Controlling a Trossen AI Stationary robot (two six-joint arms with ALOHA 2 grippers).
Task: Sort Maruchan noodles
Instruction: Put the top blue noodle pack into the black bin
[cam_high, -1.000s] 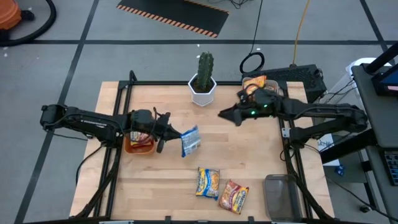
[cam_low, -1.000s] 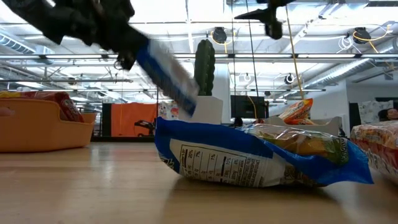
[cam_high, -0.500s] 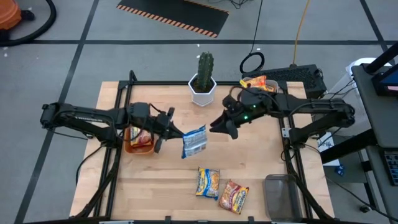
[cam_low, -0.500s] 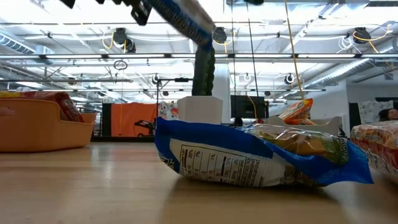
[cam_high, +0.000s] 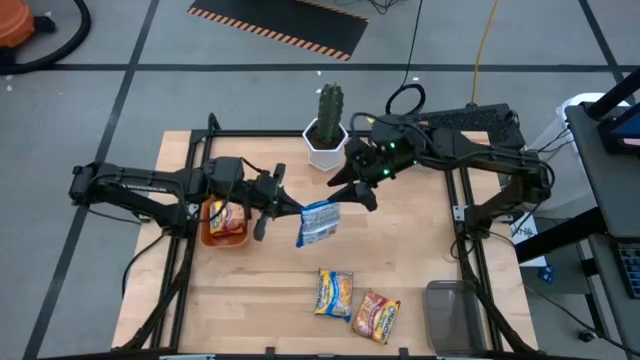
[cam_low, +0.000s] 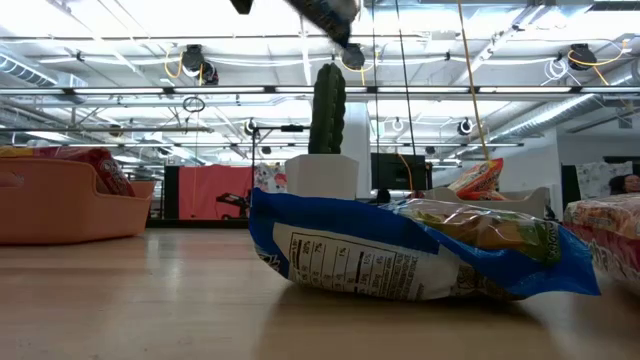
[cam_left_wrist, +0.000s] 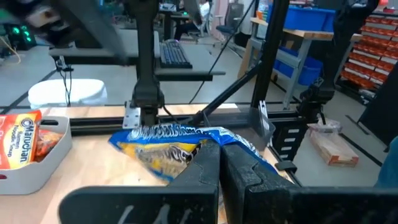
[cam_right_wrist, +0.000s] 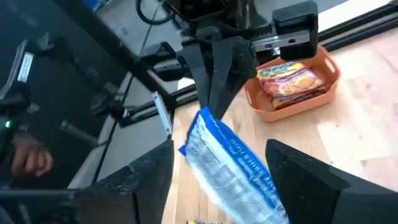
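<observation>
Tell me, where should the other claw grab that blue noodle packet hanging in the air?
Probably the free far edge of the blue packet. The left gripper pinches its near end, so the open right gripper should come from the opposite side, fingers straddling the thin flat edge.

the red-orange packet (cam_left_wrist: 23, 142) at the left edge of the left wrist view, lying in a grey bin (cam_left_wrist: 46, 163), is showing "maruchan" in white letters on a dark oval; smaller lines under it are reading roughly as "noodle soup", not fully legible.

the blue packet (cam_low: 400, 255) filling the lower centre of the low view is showing a white panel laid out like a nutrition facts table; its rows are too small to read.

the packet (cam_right_wrist: 293, 79) in the orange bin (cam_right_wrist: 323, 90), upper right of the right wrist view, is carrying a blue logo patch, unreadable.

nothing else is reading clearly.
</observation>
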